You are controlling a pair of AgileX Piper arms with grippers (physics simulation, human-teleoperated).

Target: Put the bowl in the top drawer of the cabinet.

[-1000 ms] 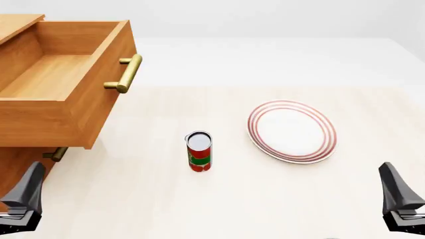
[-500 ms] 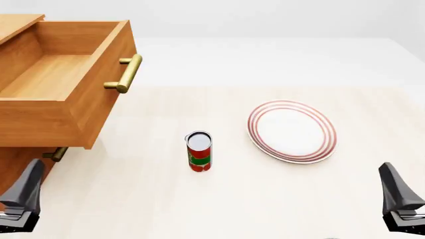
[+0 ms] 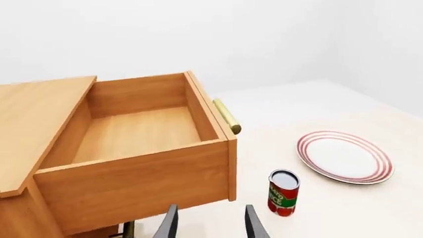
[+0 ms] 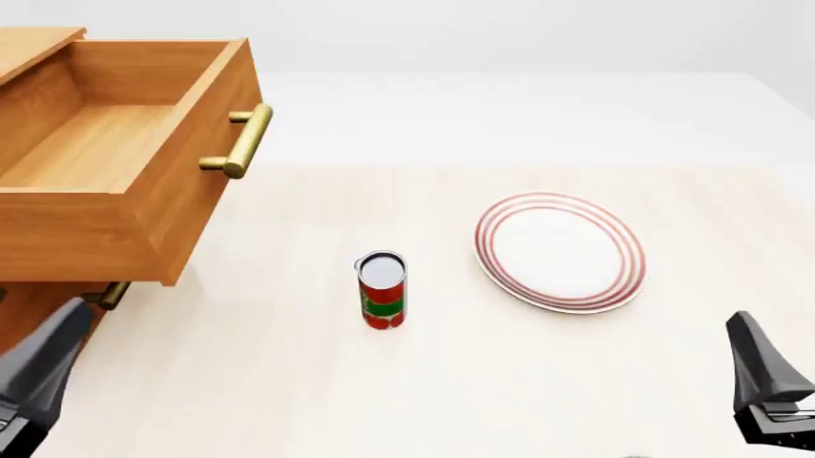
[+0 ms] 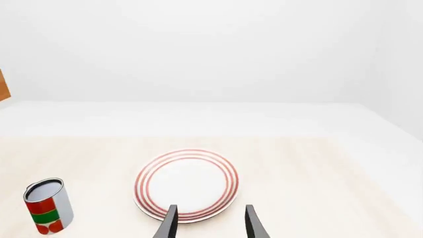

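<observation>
Left hand (image 3: 208,223) sits low near the tabletop's (image 4: 510,382) near edge, fingers parted w/ a narrow gap, holding nothing; it looks straight at the side wall of the top drawer (image 3: 138,148). Right hand (image 5: 208,223) is likewise parted, narrow gap, empty, aimed at the plate (image 5: 187,184). Top drawer is pulled well out of the cabinet (image 4: 26,315), floor bare, brass handle (image 4: 242,141) facing the open tabletop. The bowl isn't visible in any view, not in the drawer, not on the tabletop, so can't say where it is; that's the main snag. Risks, as I judge them: mistaking the red-ringed plate for the bowl and grabbing that; left hand lifting from in front of the drawer's near side and clipping its bottom edge or the lower drawer's handle (image 4: 109,294), since it's tucked just beside the cabinet; any carry from the right side brushing the can (image 4: 382,289), which stands upright between plate and drawer and would tip easily. Plate lies flat, well apart from the drawer. Nothing else blocks the drawer mouth from above.
</observation>
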